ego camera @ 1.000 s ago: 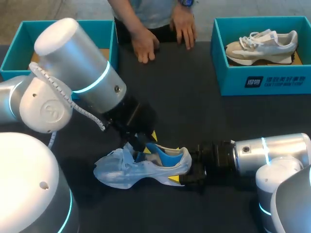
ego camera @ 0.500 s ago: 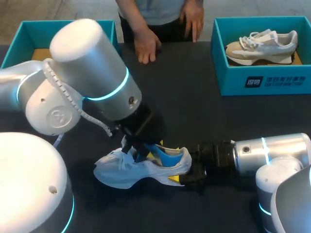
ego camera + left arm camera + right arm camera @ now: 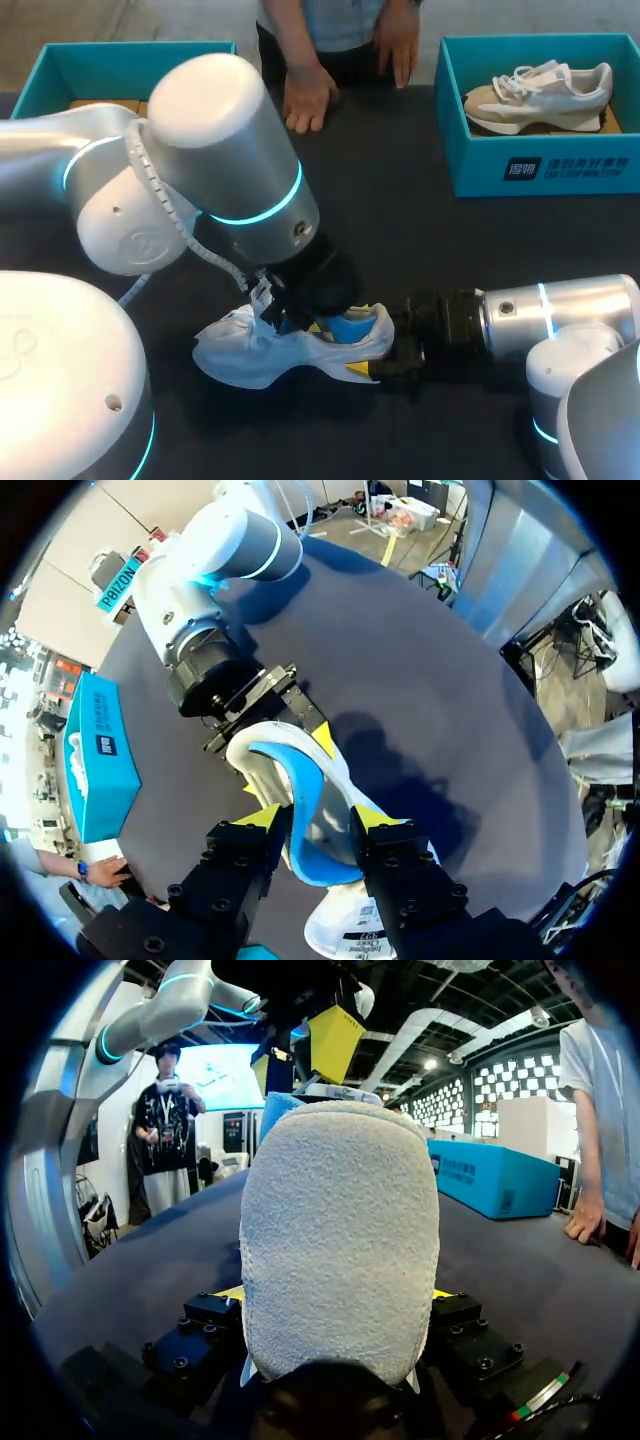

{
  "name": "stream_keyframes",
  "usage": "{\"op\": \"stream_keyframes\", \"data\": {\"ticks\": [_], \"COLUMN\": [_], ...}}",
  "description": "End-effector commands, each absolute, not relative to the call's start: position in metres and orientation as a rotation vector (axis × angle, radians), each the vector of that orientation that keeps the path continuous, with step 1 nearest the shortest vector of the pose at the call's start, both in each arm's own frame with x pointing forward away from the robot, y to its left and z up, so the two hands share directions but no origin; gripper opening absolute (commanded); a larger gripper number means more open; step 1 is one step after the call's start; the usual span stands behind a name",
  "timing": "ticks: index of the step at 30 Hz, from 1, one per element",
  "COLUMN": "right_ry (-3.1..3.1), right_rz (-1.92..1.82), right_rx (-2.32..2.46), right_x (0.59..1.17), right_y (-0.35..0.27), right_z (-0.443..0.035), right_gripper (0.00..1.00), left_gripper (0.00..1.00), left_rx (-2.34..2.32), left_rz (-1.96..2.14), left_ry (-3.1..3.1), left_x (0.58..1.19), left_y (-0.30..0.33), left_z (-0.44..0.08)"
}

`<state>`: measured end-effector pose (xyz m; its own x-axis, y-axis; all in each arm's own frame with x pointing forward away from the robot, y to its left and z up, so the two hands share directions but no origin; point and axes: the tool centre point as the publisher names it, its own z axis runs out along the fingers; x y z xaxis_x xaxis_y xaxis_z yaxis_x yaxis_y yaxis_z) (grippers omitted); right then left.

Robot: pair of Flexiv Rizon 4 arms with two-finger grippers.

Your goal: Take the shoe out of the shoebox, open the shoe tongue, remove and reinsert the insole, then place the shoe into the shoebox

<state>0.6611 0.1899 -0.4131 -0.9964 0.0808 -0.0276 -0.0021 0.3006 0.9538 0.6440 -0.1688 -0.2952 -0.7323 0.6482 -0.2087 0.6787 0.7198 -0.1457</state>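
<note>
Shoe [image 3: 250, 352] stood out of its box on the dark tabletop [image 3: 400, 230], near the robot, toe toward my left side and heel toward my right. The right fingers [image 3: 210, 1322] were clamped on the heel from both sides, the padded heel back filling the gap between them. That hold looked meant to pin the shoe down so it would not slide or lift while the other arm worked inside it.

From above, the left fingers [image 3: 262, 818] were pinched on the blue insole [image 3: 300, 810]. It curved up out of the shoe's mouth with its far end apparently inside, so I judged the removal to be under way, not finished.

At the far left of the tabletop stood the left shoebox [image 3: 60, 60], teal, with no shoe showing in it. It was probably where this one belonged. The right shoebox [image 3: 540, 165], also teal, at the far right held a second shoe [image 3: 535, 95], beige and white. A person's hand [image 3: 305, 100] rested on the far edge between the boxes, well apart from both arms.
</note>
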Motion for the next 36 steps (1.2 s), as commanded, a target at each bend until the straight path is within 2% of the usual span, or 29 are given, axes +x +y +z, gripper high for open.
{"op": "stream_keyframes", "data": {"ticks": [1,28,30,33,36], "right_ry": [2.477,2.477,2.477,2.477,2.477], "right_rz": [1.812,1.812,1.812,1.812,1.812], "right_rx": [0.077,0.077,0.077,0.077,0.077], "right_x": [0.66,0.66,0.66,0.66,0.66], "right_y": [0.191,0.191,0.191,0.191,0.191], "right_z": [-0.413,-0.413,-0.413,-0.413,-0.413], "right_gripper": [0.0,0.0,0.0,0.0,0.0], "left_gripper": [0.42,0.38,0.34,0.0,0.0], "left_rx": [1.086,1.141,1.151,1.156,1.139], "left_rz": [-0.268,-0.152,-0.145,-0.143,-0.146], "left_ry": [2.778,2.815,2.815,2.815,2.813], "left_x": [0.646,0.654,0.653,0.651,0.651], "left_y": [-0.178,-0.19,-0.191,-0.191,-0.191], "left_z": [-0.298,-0.319,-0.32,-0.322,-0.321]}}
